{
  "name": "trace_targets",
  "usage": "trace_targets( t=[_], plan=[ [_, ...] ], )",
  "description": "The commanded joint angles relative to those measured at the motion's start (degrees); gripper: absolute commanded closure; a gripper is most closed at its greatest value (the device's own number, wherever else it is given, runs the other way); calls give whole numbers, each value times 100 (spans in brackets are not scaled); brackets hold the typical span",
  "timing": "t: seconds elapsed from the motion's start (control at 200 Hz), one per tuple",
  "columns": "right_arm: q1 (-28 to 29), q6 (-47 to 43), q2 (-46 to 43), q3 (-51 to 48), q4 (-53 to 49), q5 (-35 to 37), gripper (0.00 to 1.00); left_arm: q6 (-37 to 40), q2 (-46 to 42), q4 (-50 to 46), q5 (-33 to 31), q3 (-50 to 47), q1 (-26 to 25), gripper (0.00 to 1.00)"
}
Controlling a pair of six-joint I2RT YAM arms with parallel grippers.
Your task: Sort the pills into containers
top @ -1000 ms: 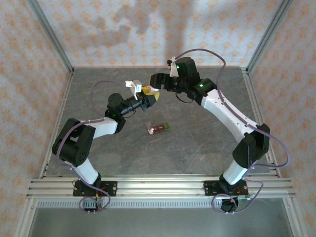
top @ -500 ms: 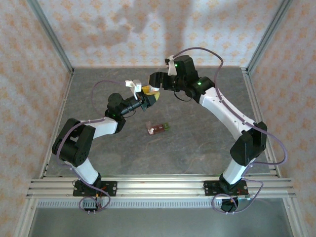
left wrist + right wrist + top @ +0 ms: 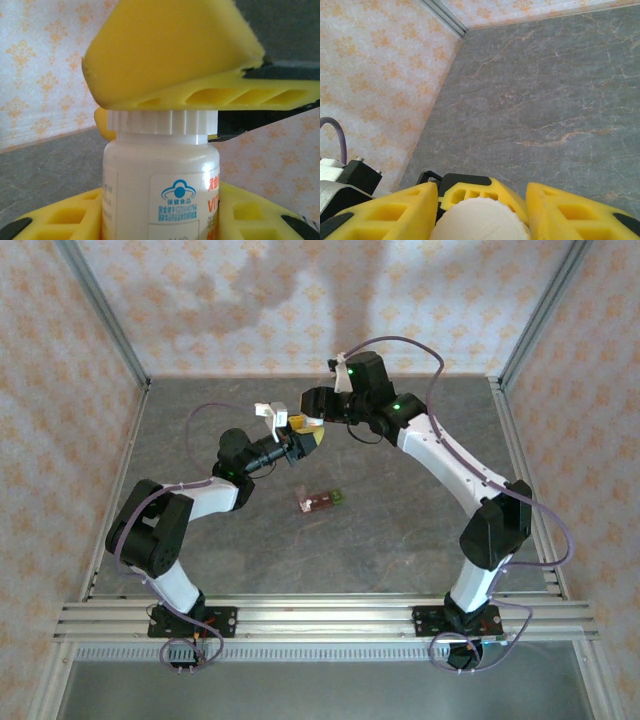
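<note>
- The left gripper is clenched on a white bottle, held over the far middle of the table.
- The right gripper straddles the ribbed cap; whether its jaws press it, I cannot tell.
- The containers lie on the grey veined surface, nearer than both grippers.
- Orange-patterned walls surround the table.

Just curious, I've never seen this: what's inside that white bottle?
Nothing inside shows: the white bottle is opaque and its ribbed white cap is on. The left gripper holds its body; the right gripper straddles the cap.
</note>
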Motion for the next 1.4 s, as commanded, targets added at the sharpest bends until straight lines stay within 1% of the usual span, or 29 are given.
trace_targets(
  t=[0.0,0.065,0.15,0.18,0.275,0.37,0.415,0.586,0.691,0.736,0.776,0.851,0.896,0.966,1.041,1.091,1.131,1.191,1.306,1.396],
  plan=[
    [58,100,-223,-65,50,258,56,-59,-143,341,77,187,-30,100],
    [140,240,-356,-258,144,601,60,-54,-148,344,44,190,-36,100],
    [384,475,-552,-581,300,1321,62,-54,-148,339,-27,185,-40,100],
    [499,592,-625,-690,325,1694,64,-37,-152,340,-62,174,-36,100],
    [881,1100,-740,-1002,465,2680,64,13,-175,323,-202,150,-40,100],
    [1218,1578,-722,-1083,457,3473,65,126,-224,305,-405,92,-40,100],
    [1341,1820,-688,-1093,474,3735,65,196,-262,280,-538,35,-40,100],
    [1613,2364,-570,-1091,800,4308,65,534,-382,212,-1002,-138,-65,100],
    [1625,2452,-404,-886,807,4274,65,807,-449,89,-1270,-224,-74,100],
    [1616,2330,-390,-788,788,4266,62,877,-461,27,-1260,-234,-75,100],
    [1600,2191,-428,-720,745,4282,58,921,-463,-27,-1203,-222,-75,100],
    [1509,1869,-617,-713,742,4248,45,955,-432,-99,-1067,-196,-58,100],
    [1385,1694,-776,-749,750,4071,38,937,-400,-100,-931,-178,-51,100],
    [1171,1386,-1079,-884,784,3756,30,876,-340,-70,-724,-142,-40,100],
    [855,1026,-1386,-1048,803,3188,24,780,-286,26,-529,-117,-31,100],
    [566,823,-1504,-1096,779,2553,21,714,-244,79,-388,-88,-23,100],
    [322,693,-1526,-1084,702,1967,20,652,-212,104,-265,-52,-18,100],
    [73,447,-1522,-1051,596,1339,19,540,-156,162,-85,7,-12,100],
    [-36,-79,-1318,-659,22,912,19,302,-64,271,77,110,-15,100],
    [-36,-226,-1048,-361,-215,510,19,159,-19,339,140,184,-9,100]
  ],
)
